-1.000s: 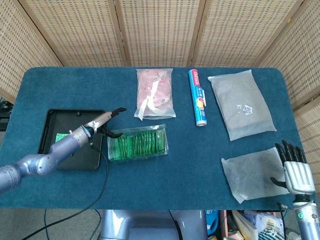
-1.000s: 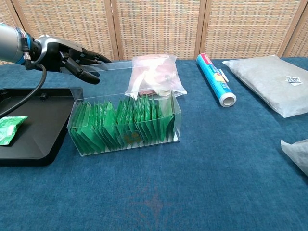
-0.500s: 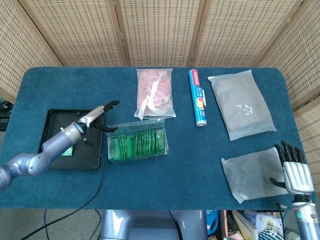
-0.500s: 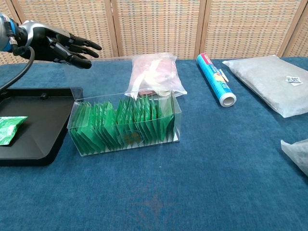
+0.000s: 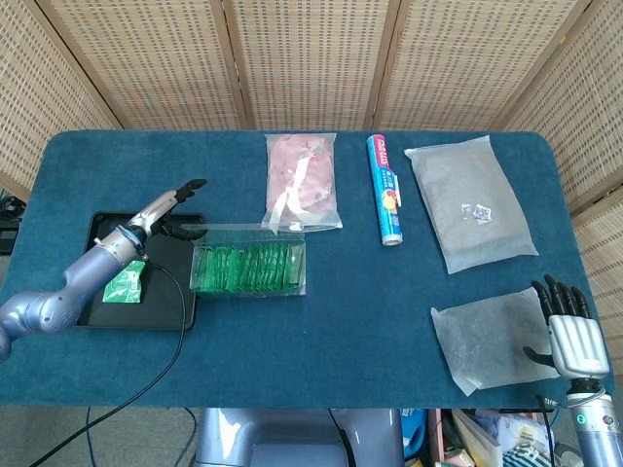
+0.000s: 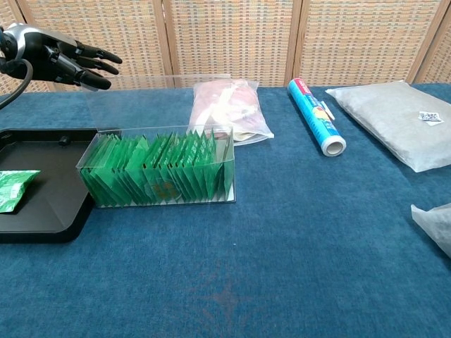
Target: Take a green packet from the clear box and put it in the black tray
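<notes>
Just beside black tray (image 5: 102,316) — clear box (image 5: 248,269)

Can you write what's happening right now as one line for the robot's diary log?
left hand: open, raised above black tray | right hand: open, idle | green packet: in tray | clear box: beside tray

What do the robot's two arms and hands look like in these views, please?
The left hand has a silvery metallic back and black fingers, on a grey-silver arm with a blue band at the wrist; a black cable trails from it. The right hand has a ribbed white-grey back and black fingers, with a small green light on its forearm.
</notes>
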Motion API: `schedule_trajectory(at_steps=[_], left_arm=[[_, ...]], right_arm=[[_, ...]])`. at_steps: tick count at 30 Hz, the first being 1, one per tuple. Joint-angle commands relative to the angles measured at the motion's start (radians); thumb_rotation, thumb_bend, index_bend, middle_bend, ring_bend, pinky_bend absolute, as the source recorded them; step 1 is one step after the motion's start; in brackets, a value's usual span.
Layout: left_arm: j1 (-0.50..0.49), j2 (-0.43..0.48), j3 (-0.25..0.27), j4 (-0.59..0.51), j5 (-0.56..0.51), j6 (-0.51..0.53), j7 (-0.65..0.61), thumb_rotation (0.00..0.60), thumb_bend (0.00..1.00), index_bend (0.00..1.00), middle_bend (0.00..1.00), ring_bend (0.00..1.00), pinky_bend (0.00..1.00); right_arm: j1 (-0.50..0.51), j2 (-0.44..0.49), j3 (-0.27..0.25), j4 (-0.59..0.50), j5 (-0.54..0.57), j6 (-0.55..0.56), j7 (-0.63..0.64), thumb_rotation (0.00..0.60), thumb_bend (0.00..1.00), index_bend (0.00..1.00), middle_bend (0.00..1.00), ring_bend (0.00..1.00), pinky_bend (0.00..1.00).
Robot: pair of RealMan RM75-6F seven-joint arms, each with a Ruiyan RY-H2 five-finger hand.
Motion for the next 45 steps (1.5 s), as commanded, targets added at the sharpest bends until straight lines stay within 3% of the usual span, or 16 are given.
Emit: schedule_trajectory(at_steps=[1, 15, 25, 36, 45], left_arm=[[0.002, -0.013, -0.001, 0.017, 0.011, -0.008, -0.010, 0.600, 0.37, 0.00, 0.00, 0.00, 0.00], [0.025, -0.027, -0.031, 0.057, 0.042, 0.000, -0.051, 0.600, 0.37, 0.00, 0.00, 0.00, 0.00], [0.003, -0.061, -0.018, 0.161, 0.020, -0.050, -0.079, 0.600, 0.37, 0.00, 0.00, 0.00, 0.00], [-0.014, -0.137, -0.004, 0.261, 0.020, -0.023, -0.078, 0.600, 0.37, 0.00, 0.00, 0.00, 0.00], [0.011, -0.092, -0.006, 0.201, 0.081, 0.040, -0.042, 0.600, 0.37, 0.00, 0.00, 0.00, 0.00]], right_arm=[[0.000, 0.000, 0.000, 0.001, 0.001, 0.000, -0.001, 0.600, 0.00, 0.00, 0.00, 0.00, 0.00], [0.002, -0.004, -0.002, 0.005, 0.004, -0.008, -0.001, 0.600, 0.00, 0.00, 0.00, 0.00, 0.00], [0.005, -0.009, -0.004, 0.009, 0.007, -0.017, -0.006, 0.600, 0.00, 0.00, 0.00, 0.00, 0.00], [0.007, -0.013, -0.003, 0.017, 0.017, -0.027, -0.008, 0.600, 0.00, 0.00, 0.00, 0.00, 0.00], [0.008, -0.014, -0.004, 0.017, 0.015, -0.028, -0.008, 0.600, 0.00, 0.00, 0.00, 0.00, 0.00]])
